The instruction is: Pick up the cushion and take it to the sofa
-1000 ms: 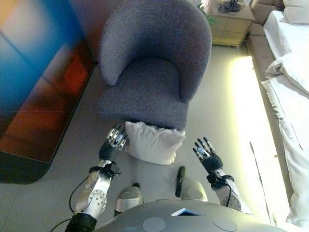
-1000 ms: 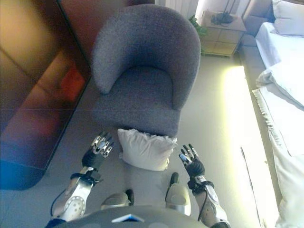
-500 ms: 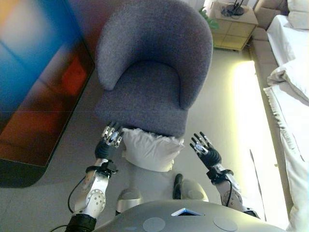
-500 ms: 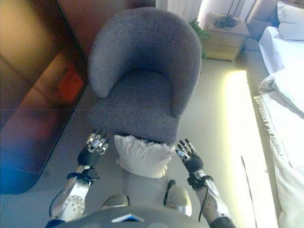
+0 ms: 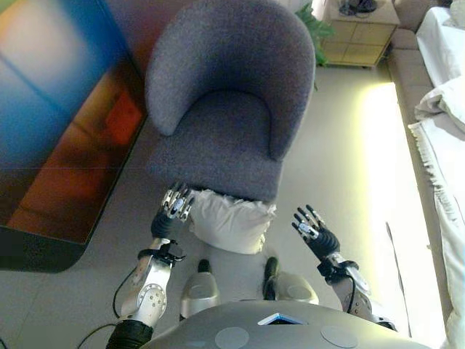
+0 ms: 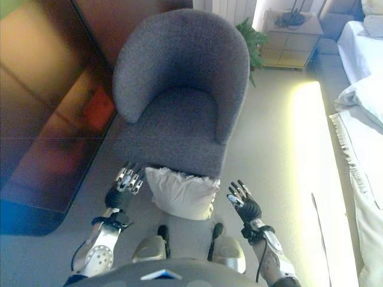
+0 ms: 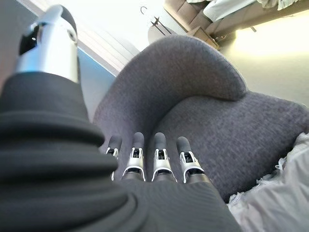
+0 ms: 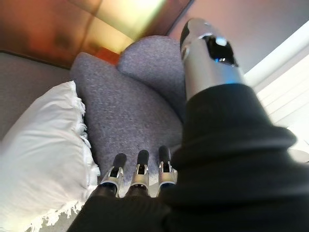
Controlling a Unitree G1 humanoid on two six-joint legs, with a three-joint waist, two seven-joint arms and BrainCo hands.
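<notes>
A white cushion (image 5: 231, 222) with a frilled edge lies on the floor against the front of a grey armchair (image 5: 225, 109). My left hand (image 5: 173, 209) is open just left of the cushion, close to its edge; whether it touches I cannot tell. Off to the cushion's right my right hand (image 5: 312, 230) is open with a gap between them. The left wrist view shows straight fingers (image 7: 159, 157) before the armchair seat (image 7: 241, 130) and a corner of the cushion (image 7: 275, 203). In the right wrist view, straight fingers (image 8: 140, 176) point at the armchair, the cushion (image 8: 38, 145) beside them.
A dark glossy cabinet (image 5: 51, 131) runs along the left. A bed with white bedding (image 5: 447, 145) lies on the right, and a wooden nightstand (image 5: 360, 29) with a green plant (image 5: 316, 25) stands behind the armchair. Open floor (image 5: 349, 160) lies between armchair and bed.
The camera has shifted, so the whole scene sits slightly differently. Both hands stay open on either side of the cushion, and the cushion has not moved.
</notes>
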